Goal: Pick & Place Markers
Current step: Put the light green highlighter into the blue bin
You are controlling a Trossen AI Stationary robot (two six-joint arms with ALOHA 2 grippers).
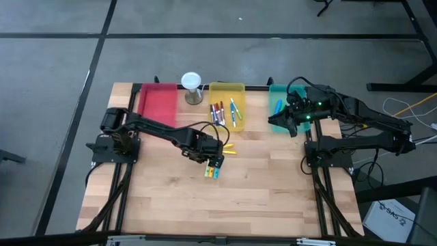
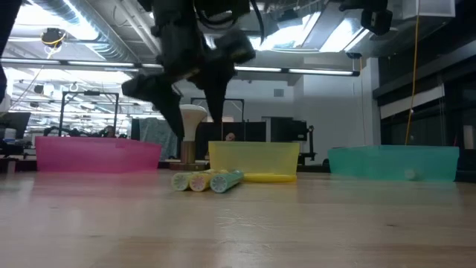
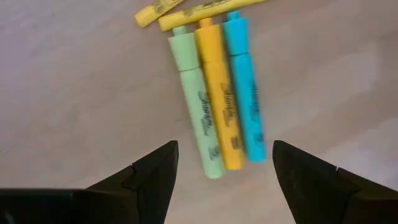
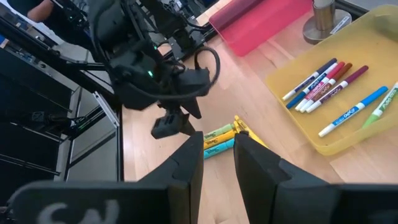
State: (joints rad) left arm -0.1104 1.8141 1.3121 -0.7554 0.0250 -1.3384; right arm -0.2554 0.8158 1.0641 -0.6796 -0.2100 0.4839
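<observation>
Clearly, the left gripper [image 3: 221, 171] hung with its jaws wide apart over three highlighters lying touching, green [image 3: 198, 112], orange [image 3: 219, 102] and blue [image 3: 244, 93], near the counter's [image 1: 259, 198] middle. It should probably straddle all three highlighters. The right gripper [image 1: 276, 121], jaws narrowly apart and empty, waited above the teal tray [image 1: 276, 96].

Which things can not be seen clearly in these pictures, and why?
- Contents of the teal plastic tray: high view, mostly covered by the right arm; low view, hidden by its wall.
- Thin pens in the yellow plastic tray: colours too small in the high view.
- Left pincer: low view, blurred, cut off by the top edge.
</observation>
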